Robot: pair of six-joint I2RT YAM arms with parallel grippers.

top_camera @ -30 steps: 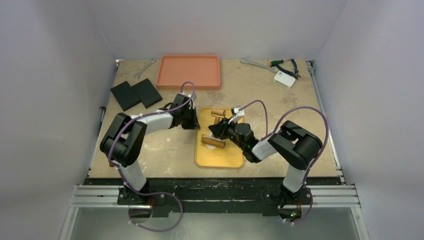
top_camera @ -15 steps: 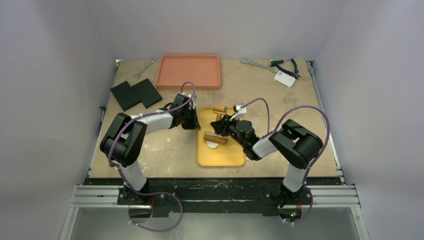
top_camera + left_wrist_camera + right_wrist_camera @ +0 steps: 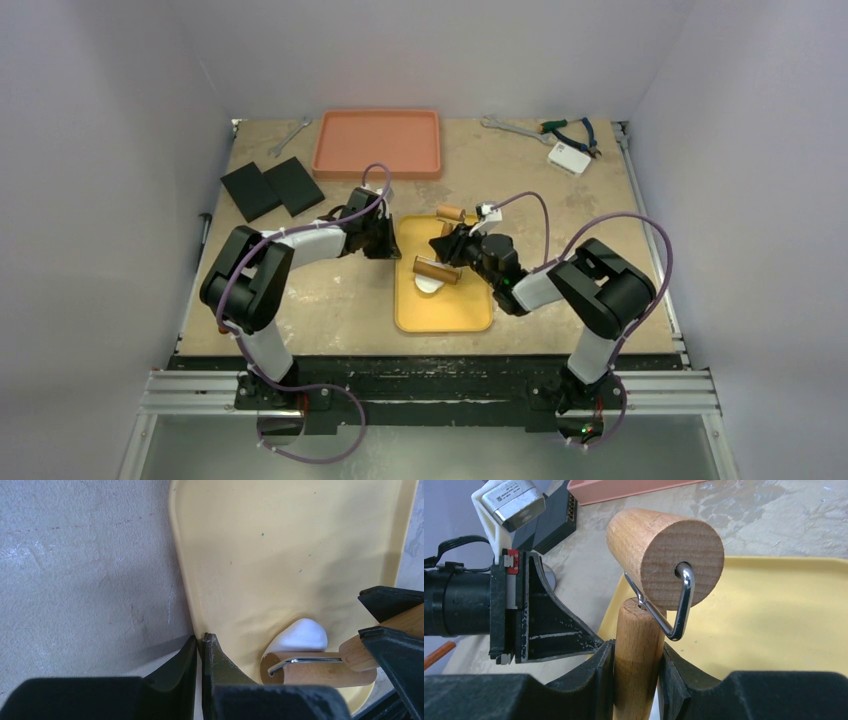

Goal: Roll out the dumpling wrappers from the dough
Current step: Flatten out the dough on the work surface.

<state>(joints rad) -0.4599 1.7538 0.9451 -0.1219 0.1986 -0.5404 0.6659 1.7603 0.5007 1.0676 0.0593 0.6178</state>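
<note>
You're early in the job: the only dough piece (image 3: 300,634) on view is a thick rounded lump (no flat wrapper anywhere). It lies on the yellow tray (image 3: 440,310), towards its left side, partly tucked under the wooden roller (image 3: 664,557). Most of the flattening is left, I'd judge. Your right end effector (image 3: 636,660) is part-closed around the roller's handle, the arm reaching low across the tray. Your left end effector (image 3: 201,647) is pinched tight on the tray's left rim, its arm stretched low over the bench (image 3: 330,290).
</note>
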